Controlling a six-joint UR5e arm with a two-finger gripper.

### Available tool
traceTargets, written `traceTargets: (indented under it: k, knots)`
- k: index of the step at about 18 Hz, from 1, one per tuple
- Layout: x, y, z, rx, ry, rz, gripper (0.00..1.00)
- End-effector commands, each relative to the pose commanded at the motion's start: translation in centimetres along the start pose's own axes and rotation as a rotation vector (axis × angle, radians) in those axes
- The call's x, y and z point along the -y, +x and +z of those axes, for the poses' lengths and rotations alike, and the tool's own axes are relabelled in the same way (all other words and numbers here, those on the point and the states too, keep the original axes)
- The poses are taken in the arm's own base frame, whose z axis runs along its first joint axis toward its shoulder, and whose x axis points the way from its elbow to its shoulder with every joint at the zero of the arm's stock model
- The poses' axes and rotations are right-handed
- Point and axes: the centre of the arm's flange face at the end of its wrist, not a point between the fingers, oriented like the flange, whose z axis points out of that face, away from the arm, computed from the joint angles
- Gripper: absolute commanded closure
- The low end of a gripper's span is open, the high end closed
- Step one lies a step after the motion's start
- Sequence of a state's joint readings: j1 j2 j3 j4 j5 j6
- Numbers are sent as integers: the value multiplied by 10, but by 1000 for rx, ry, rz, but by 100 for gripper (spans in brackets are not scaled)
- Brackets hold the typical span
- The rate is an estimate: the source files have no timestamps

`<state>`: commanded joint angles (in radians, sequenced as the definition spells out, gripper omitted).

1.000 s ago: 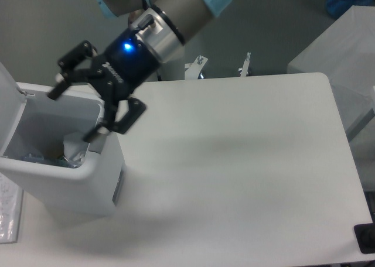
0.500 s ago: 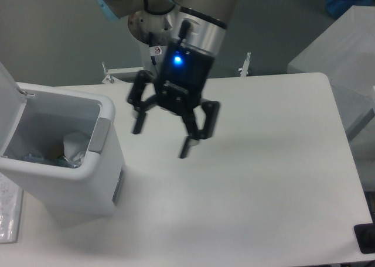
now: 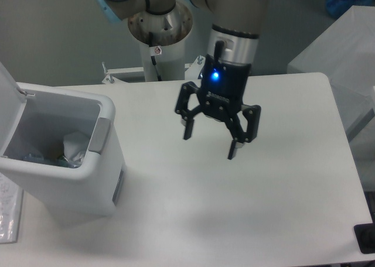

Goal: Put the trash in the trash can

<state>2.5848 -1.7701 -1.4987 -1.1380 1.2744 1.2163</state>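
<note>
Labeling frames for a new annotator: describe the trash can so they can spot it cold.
Start at the white table and go to its left edge. The trash can stands there, a big boxy white bin with its lid hinged up. A grey latch panel on its rim and crumpled trash inside mark it out.

The bin (image 3: 64,179) is white, with a grey panel (image 3: 98,136) on its rim and a white lid (image 3: 9,103). Inside it lies a white crumpled wad (image 3: 73,147) beside bluish clear plastic (image 3: 32,157). The table (image 3: 234,208) is plain off-white. The gripper (image 3: 211,139) is black, with a small blue light (image 3: 214,75) glowing on its body. The arm (image 3: 237,21) above is silver-grey with light blue caps.
</note>
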Motion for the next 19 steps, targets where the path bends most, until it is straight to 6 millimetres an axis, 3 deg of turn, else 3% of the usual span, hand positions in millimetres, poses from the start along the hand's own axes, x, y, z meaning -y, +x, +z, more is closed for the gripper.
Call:
traceTargets:
  k: [4,7,11,14,19]
  knots:
    - [-21,14,15,-65,-163,-18,0]
    - [-37,25,24,-88,-183,-32,0]
    - [-59,35,22,-94,-254,52,0]
    - [-68,41,31,-101,-326,62,0]
    - [-68,41,29,-99,-328,63,0]
